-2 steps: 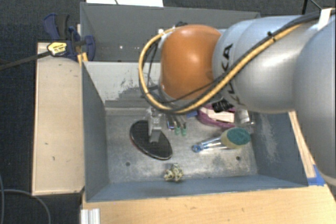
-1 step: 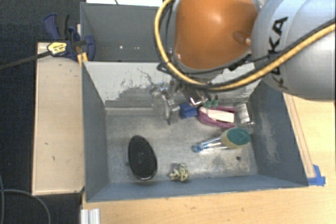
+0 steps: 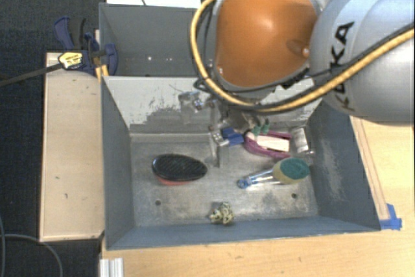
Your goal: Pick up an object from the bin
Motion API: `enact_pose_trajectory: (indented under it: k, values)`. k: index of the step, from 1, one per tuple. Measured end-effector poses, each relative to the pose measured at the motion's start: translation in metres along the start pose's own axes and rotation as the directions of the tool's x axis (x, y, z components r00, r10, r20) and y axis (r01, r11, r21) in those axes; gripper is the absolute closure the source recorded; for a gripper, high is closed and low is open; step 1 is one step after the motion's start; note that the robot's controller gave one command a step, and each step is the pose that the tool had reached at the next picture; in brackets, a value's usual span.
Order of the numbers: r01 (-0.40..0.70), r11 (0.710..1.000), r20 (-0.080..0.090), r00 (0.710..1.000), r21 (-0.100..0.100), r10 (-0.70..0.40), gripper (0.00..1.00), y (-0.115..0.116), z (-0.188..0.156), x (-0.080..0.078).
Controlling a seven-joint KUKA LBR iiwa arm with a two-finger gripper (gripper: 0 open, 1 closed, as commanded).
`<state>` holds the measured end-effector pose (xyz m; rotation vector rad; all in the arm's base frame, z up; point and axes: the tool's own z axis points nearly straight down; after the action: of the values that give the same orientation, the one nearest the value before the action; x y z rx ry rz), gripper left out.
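My gripper point(image 3: 257, 144) reaches down under the orange dome at the back middle of the bin. It is open: one metal fingertip point(image 3: 216, 149) stands left and the other right of a purple and white handled thing point(image 3: 269, 143) with a blue end piece point(image 3: 229, 135). That thing lies on the bin floor between the fingers, partly hidden by the wrist. Just in front of it lies a scrubber with a round green head point(image 3: 293, 170) and a clear blue handle. A black oval brush point(image 3: 179, 167) with a red underside lies to the left of the gripper.
A small crumpled yellowish thing point(image 3: 222, 213) lies near the bin's front wall. The arm and its orange dome hang over the back right part of the bin, with the sloping walls close on the right and behind.
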<state>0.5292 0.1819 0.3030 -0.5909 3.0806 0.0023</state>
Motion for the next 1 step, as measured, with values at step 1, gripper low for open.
enact_pose_trajectory:
  k: [1]
  values:
    - [-0.110, 0.994, -0.011, 0.994, 0.000, 0.110, 0.00, 0.0425, 0.1484, 0.0222]
